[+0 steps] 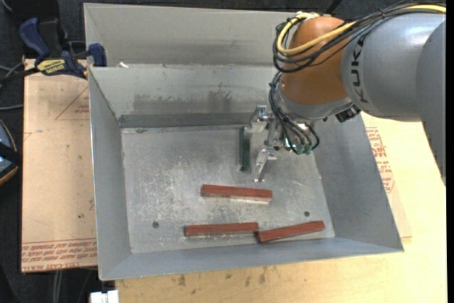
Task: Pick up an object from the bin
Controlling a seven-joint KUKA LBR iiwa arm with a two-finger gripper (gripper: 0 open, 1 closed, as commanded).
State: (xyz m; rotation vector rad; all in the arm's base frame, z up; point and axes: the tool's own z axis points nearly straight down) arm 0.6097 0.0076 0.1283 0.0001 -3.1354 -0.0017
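Found gripper [257, 156] w/ fingers spread, empty, poised just on back-wall side of nearest red-brown stick [236, 193], mid-floor of bin [106, 152], long axis approx. parallel to front wall; logged 2nd stick [221, 229] & 3rd stick [291, 230] nr front wall, farther off.

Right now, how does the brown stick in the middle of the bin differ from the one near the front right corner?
The middle stick lies alone, near the gripper; the corner stick lies by the front wall of the bin, its left end meeting a third stick. The middle stick runs nearly level; the corner stick slants up to the right. Both are slim, reddish-brown and flat.
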